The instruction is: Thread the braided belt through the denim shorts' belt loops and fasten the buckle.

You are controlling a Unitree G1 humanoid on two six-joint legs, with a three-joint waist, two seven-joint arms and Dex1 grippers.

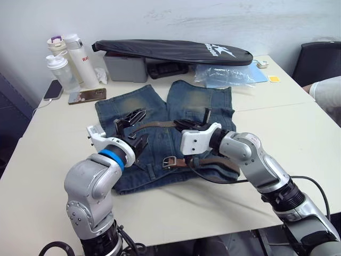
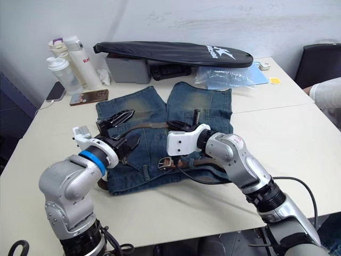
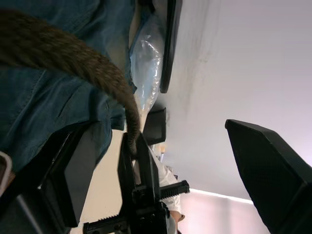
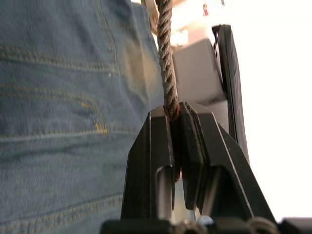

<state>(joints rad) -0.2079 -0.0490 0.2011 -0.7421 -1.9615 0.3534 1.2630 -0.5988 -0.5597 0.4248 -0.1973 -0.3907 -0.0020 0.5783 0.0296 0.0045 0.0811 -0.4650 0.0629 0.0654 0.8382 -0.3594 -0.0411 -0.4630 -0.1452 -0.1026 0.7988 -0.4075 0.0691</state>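
From the head, the denim shorts (image 1: 170, 136) lie flat on the cream table (image 1: 298, 133), waistband toward the robot, legs pointing away toward the wall. The braided belt (image 1: 154, 125) runs crosswise over them, its long axis left to right, raised between the two arms; another stretch lies along the waistband, where the buckle (image 1: 169, 161) rests. The left gripper (image 1: 132, 128) hangs over the shorts' left leg with its fingers spread. The right gripper (image 1: 193, 124) sits at the middle of the shorts. Behind them lie a long black bag (image 1: 176, 51) with white lettering I can't read, a grey box (image 1: 126, 68), a clear plastic bag (image 1: 224, 76), bottles (image 1: 66, 61) and a phone (image 1: 86, 96).

At the left wrist, the belt arcs across blue denim past the parted fingers (image 3: 268, 170).

At the right wrist, both fingers (image 4: 156, 161) are pinched tight on the belt's braided cord.
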